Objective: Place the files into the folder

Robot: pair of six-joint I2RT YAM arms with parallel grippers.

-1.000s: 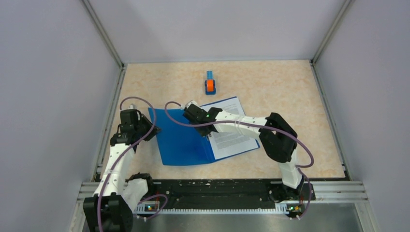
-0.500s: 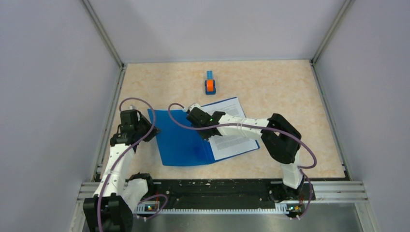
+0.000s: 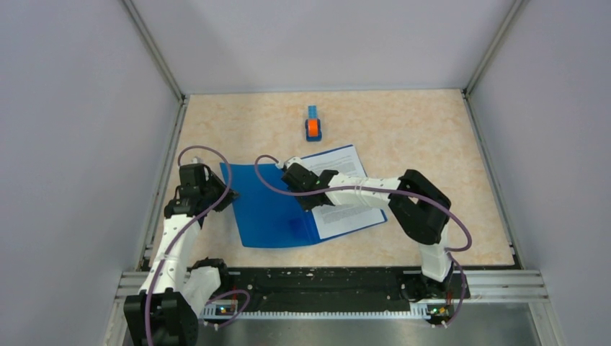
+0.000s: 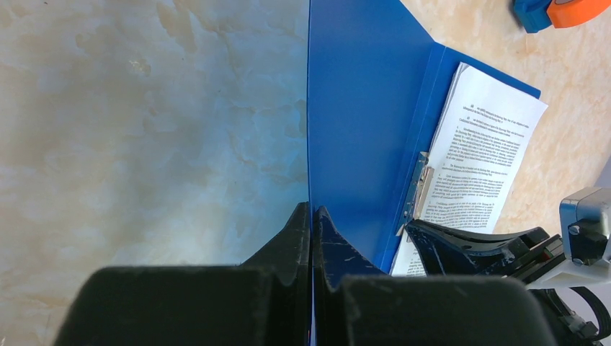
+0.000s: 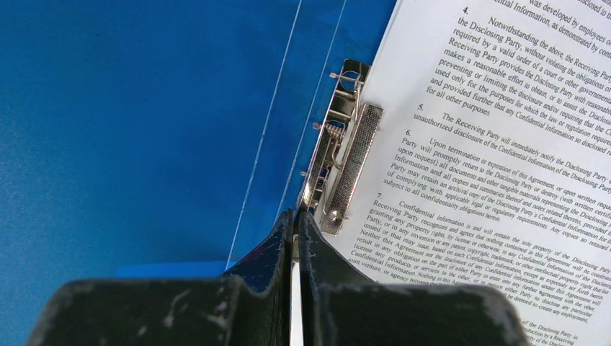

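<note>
The blue folder [image 3: 270,209] lies open on the table. The files [image 3: 346,205], white sheets with black text, lie on its right half. My left gripper [image 3: 216,191] is shut on the folder's left cover edge; its tips [image 4: 311,209] pinch the cover [image 4: 360,108], which stands raised. My right gripper [image 3: 310,205] is at the spine, its tips [image 5: 295,213] shut on the near end of the metal spine clip [image 5: 346,155]. The clip's pad rests on the left edge of the files [image 5: 490,144]. The folder's inside [image 5: 144,130] shows left of it.
A small blue-and-orange object [image 3: 313,126] lies on the table beyond the folder, also at the top right of the left wrist view [image 4: 562,11]. Grey walls with metal rails enclose the table on three sides.
My right gripper has shifted slightly right and nearer along the folder's spine. The left arm and the folder have not visibly moved.
</note>
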